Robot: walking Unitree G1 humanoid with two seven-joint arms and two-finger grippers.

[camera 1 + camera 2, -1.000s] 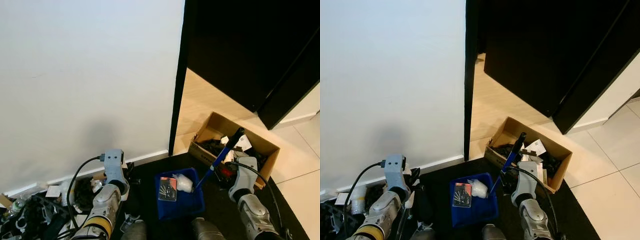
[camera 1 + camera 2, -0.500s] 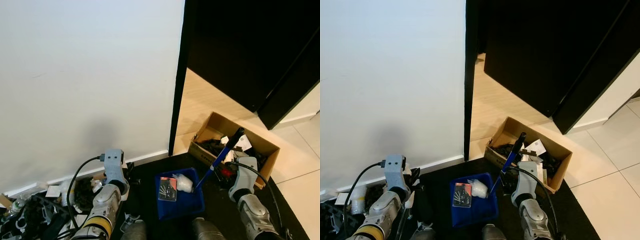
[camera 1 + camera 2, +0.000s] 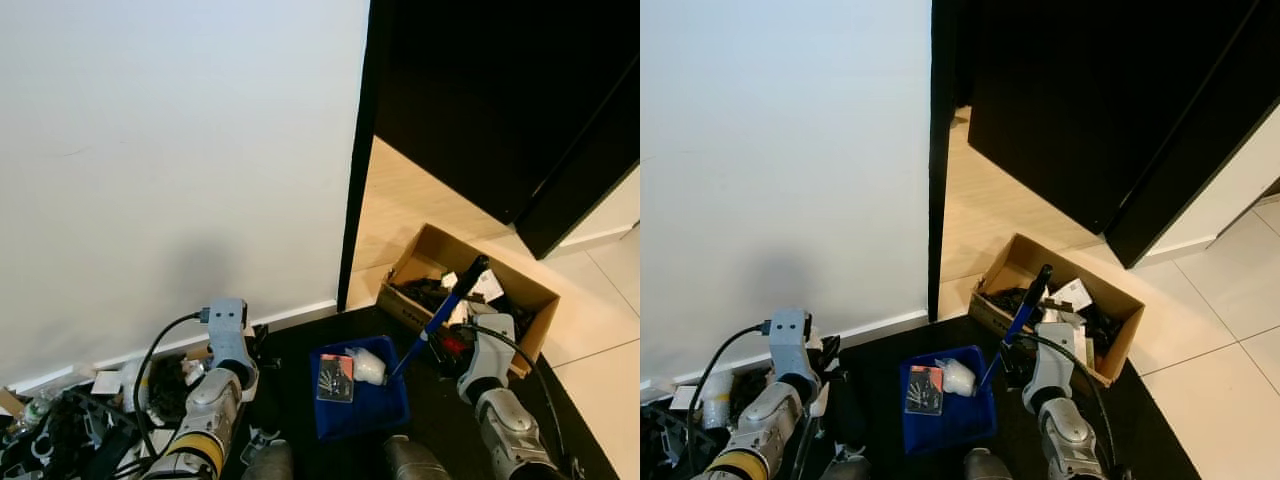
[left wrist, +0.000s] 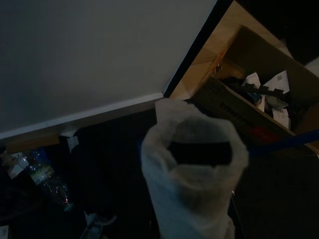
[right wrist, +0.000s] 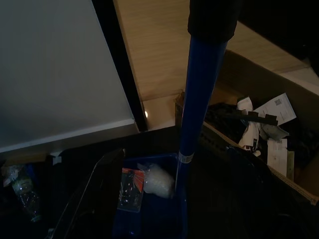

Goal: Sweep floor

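A blue dustpan (image 3: 362, 395) sits on a black mat just ahead of me, holding a white crumpled wad (image 3: 366, 366) and a small packet (image 3: 334, 378). Its blue handle (image 3: 436, 321) with a black grip rises tilted toward my right arm. My right gripper (image 3: 455, 346) is low beside that handle, which runs close past it in the right wrist view, blue handle (image 5: 197, 94) down to the dustpan (image 5: 154, 209). My left gripper (image 3: 232, 362) is low at the left near the wall. A white wrapped object (image 4: 192, 174) stands right before it in the left wrist view.
An open cardboard box (image 3: 468, 290) of dark clutter and papers stands on the right by the doorway. A white wall (image 3: 180, 160) with a black door frame (image 3: 358, 180) lies ahead. Bottles, cables and scraps (image 3: 70, 420) pile at the lower left. Pale tiles (image 3: 600, 340) extend right.
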